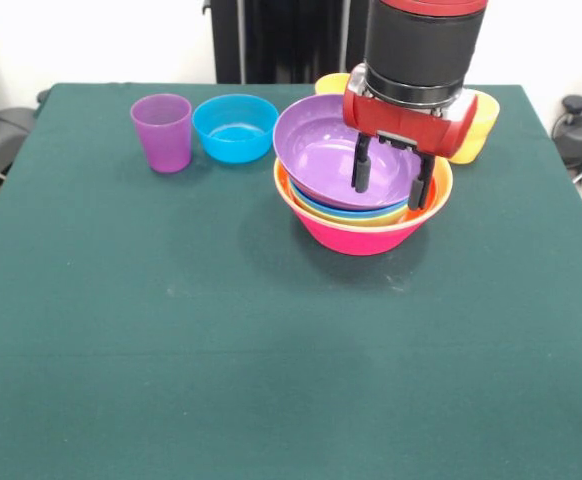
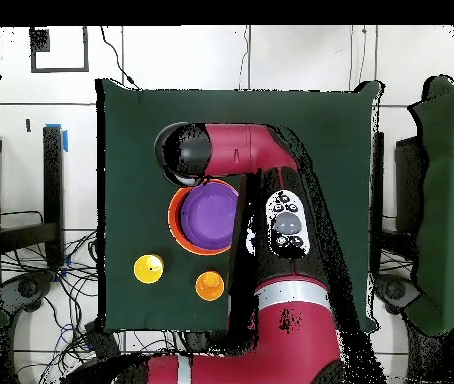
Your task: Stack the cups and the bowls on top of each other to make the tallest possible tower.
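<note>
Glossy plastic tableware on a matt cloth-like table top.
The purple bowl [image 1: 343, 150], the pink bowl [image 1: 363, 234] under it, the small blue bowl [image 1: 235, 127] and the purple cup [image 1: 162, 132] all look like smooth, shiny plastic with soft highlights. The green table cover [image 1: 221, 350] is matt and faintly napped. The gripper [image 1: 392, 178] has a glossy red housing and 2 dull black fingers [image 1: 361, 170].
</note>
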Robot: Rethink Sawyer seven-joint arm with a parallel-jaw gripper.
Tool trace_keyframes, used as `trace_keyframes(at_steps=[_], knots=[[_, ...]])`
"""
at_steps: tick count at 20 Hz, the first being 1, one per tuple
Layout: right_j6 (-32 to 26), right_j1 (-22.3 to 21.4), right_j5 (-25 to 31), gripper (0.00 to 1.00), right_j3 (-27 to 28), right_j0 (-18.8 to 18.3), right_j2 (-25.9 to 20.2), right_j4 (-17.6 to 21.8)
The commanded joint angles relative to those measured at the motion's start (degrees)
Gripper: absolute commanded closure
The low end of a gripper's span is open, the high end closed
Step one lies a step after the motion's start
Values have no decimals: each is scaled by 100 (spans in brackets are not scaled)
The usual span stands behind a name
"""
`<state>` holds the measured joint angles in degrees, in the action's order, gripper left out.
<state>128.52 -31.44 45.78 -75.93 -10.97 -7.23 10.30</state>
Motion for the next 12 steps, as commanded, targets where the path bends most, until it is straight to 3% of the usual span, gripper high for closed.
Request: trace_keyframes(at_steps=[1, 12], knots=[[-995, 174, 227, 0, 85, 0, -549, 365], [-1049, -20, 326, 0, -108, -99, -622, 259]])
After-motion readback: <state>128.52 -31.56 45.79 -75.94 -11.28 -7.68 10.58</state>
